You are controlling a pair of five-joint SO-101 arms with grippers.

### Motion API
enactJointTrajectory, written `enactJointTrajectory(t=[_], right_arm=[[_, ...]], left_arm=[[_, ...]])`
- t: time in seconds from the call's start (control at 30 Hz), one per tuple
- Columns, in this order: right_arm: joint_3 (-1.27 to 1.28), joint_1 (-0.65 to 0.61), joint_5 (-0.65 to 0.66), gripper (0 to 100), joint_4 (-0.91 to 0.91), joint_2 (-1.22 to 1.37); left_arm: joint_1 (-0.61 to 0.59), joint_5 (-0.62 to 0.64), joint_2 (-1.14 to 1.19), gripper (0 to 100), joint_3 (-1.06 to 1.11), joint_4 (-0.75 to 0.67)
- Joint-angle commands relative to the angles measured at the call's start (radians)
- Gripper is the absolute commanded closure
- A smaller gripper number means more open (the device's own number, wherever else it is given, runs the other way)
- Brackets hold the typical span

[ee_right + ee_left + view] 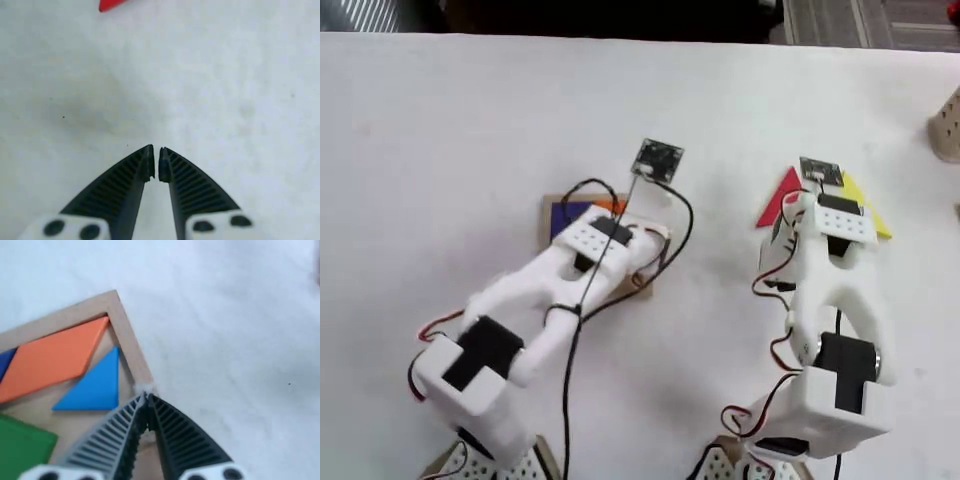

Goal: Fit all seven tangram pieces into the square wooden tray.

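The square wooden tray (127,335) lies under my left arm, its corner showing in the high view as tray (548,206). In it sit an orange parallelogram (55,357), a light blue triangle (97,385), a green piece (20,445) and a dark blue piece (570,216). My left gripper (147,401) is shut with nothing in it, tips over the tray's rim beside the light blue triangle. A red triangle (780,195) and a yellow triangle (873,212) lie on the table under my right arm. My right gripper (155,162) is shut and empty above bare table, the red triangle (112,4) beyond it.
A tan cardboard object (946,125) stands at the table's right edge. The white table (470,120) stretches open to the far side and left. Both arm bases (480,400) sit at the near edge.
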Motion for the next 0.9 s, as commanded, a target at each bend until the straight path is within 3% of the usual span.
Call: enactJointTrajectory(t=[0.0,0.17,0.87], right_arm=[[-0.003,0.001,0.014,98.1,-0.010,-0.050],[-0.003,0.001,0.014,98.1,-0.010,-0.050],[-0.003,0.001,0.014,98.1,-0.012,-0.050]], left_arm=[[-0.015,0.048,0.027,98,-0.083,-0.011],[-0.073,0.115,0.104,98,-0.164,0.043],[-0.173,0.109,0.047,98,-0.199,0.287]])
